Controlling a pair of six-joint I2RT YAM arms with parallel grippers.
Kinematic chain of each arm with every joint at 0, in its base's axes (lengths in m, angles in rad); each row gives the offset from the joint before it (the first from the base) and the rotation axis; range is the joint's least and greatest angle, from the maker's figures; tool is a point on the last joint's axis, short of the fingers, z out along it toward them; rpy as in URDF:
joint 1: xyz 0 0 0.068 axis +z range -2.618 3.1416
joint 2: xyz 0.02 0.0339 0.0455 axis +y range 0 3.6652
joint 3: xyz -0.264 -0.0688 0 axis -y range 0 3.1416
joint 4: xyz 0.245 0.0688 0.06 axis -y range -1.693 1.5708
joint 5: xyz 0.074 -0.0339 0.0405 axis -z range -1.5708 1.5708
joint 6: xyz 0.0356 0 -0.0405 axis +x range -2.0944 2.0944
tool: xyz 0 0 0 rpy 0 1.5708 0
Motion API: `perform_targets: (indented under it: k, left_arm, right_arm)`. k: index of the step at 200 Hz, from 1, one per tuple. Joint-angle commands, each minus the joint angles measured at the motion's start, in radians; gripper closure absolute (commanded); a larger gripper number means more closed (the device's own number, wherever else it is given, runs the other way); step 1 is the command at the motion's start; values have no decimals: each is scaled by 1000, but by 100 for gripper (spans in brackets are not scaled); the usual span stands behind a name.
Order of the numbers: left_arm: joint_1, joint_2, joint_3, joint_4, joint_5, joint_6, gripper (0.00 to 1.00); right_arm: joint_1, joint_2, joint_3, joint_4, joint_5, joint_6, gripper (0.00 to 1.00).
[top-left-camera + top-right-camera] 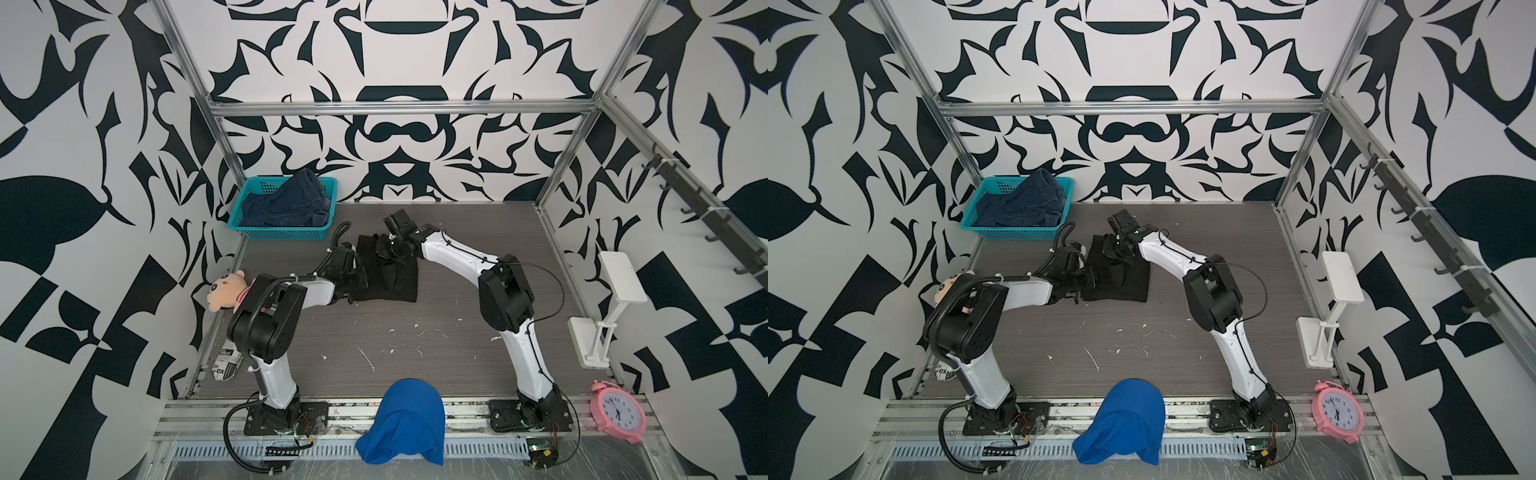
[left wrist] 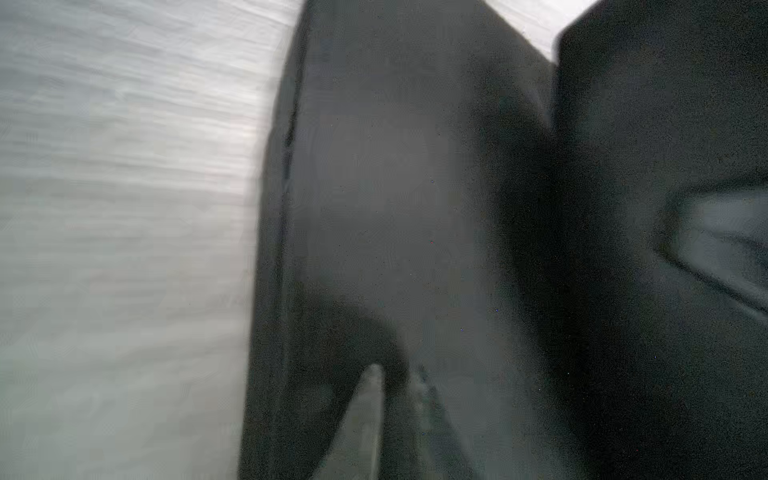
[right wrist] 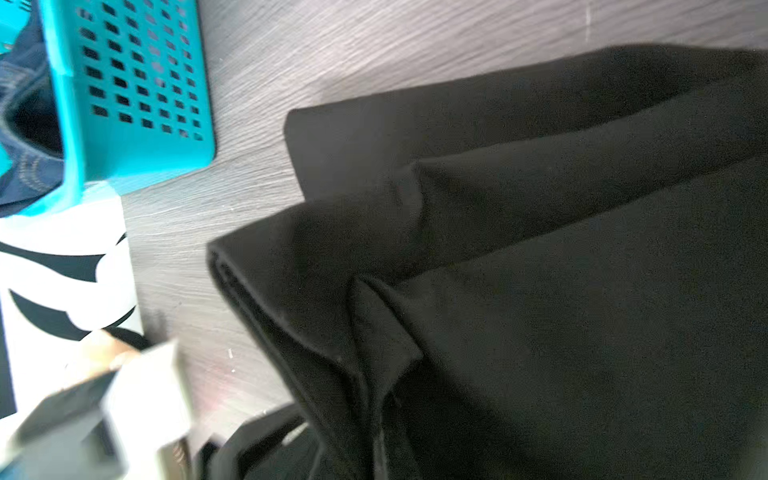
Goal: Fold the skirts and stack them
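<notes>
Black skirt [image 1: 395, 278]: flat on the table [image 1: 415, 345], past centre toward 12 o'clock, partly folded and creased.
Left gripper [image 1: 359, 286]: low at the skirt's 9 o'clock edge; wrist view too blurred to tell whether spread or pressed together.
Right gripper [image 1: 384, 249]: at the skirt's 11 o'clock corner, pressed together on a raised fold of cloth.
Denim skirt [image 1: 291, 199]: heaped in the teal basket [image 1: 249, 189], at 10 o'clock in the far corner.

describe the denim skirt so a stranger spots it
At the far left corner of the grey table stands a teal basket. The denim skirt is bundled inside it. Its dark blue cloth and pale stitching set it apart from the plain black skirt on the table.
</notes>
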Motion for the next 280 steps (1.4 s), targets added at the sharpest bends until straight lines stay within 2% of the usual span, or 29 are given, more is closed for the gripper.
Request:
perform_targets:
  k: [1,23,34,47,68,117,147,160,176,181,211,215,218,268,280]
  left_arm:
    - [-3,-180,-28,-63,-31,-15,73]
    - [8,-338,-103,-67,-84,-33,65]
    - [38,-377,-131,-70,-71,-57,64]
    - [80,-389,-139,-90,-29,-79,64]
    - [87,-398,-153,-90,-30,-72,64]
    - [87,-370,-148,-101,-27,-59,64]
    - [87,-389,-152,-123,-40,-48,64]
    - [88,-402,-155,-134,-54,-40,64]
    - [89,-419,-162,-144,-61,-35,64]
    - [89,-426,-162,-145,-63,-34,64]
    - [89,-460,-168,-160,-78,-30,64]
    - [89,-460,-167,-166,-79,-29,64]
    - [89,-460,-164,-170,-80,-27,64]
    - [89,-526,-133,-210,-78,-23,64]
    - [87,-538,-117,-206,-48,-21,64]
  right_arm:
    - [4,-41,30,28,43,-6,100]
    - [4,-41,34,24,51,-9,100]
    - [5,-39,32,27,53,-8,100]
    - [5,-34,30,33,55,-3,100]
    - [5,-20,32,53,45,10,100]
    - [5,42,35,196,-24,109,88]
    - [5,96,78,221,-62,144,75]
    - [5,97,74,235,-62,153,61]
    - [5,94,72,257,-73,157,59]
    - [5,92,71,258,-74,158,53]
    - [4,60,54,307,-111,179,52]
    - [4,55,54,311,-114,183,40]
    - [4,51,54,316,-117,187,37]
    - [0,-10,82,324,-183,170,36]
    - [-6,-50,42,344,-188,160,41]
